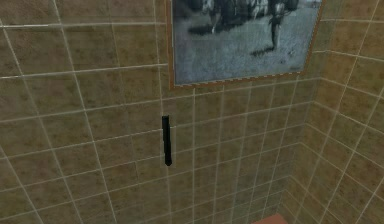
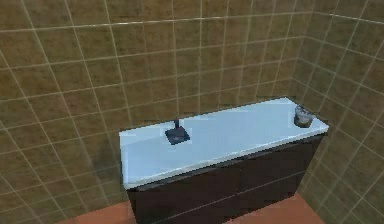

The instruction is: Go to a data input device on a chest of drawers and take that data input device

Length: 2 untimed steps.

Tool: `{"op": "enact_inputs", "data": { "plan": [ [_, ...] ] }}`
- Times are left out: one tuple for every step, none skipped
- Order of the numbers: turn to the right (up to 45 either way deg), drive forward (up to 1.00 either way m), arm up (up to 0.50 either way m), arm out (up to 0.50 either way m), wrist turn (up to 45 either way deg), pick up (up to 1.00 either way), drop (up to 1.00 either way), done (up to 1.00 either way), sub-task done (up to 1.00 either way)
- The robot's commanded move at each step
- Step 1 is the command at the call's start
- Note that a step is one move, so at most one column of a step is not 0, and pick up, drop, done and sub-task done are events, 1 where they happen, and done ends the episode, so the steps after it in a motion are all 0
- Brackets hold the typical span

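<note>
A dark chest of drawers (image 2: 225, 185) with a pale blue top (image 2: 240, 135) stands against the brown tiled wall in the arm side view. On the left part of the top lies a small dark thing (image 2: 177, 133) with a flat base and a short upright stub; its kind cannot be told. A small grey and brown pot-like thing (image 2: 303, 115) stands at the top's right end.
The forward view faces a brown tiled wall at close range, with a framed picture (image 1: 245, 38) at upper right and a narrow black upright strip (image 1: 167, 140) on the wall. Reddish floor (image 2: 100, 214) shows left of the chest. A wall corner lies right of the chest.
</note>
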Motion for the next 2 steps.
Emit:
{"op": "enact_inputs", "data": {
  "plan": [
    [0.0,0.0,0.3,0.0,0.0,0.0,0.0,0.0,0.0],
    [0.0,0.0,0.0,0.5,0.0,0.0,0.0,0.0,0.0]
  ]
}}
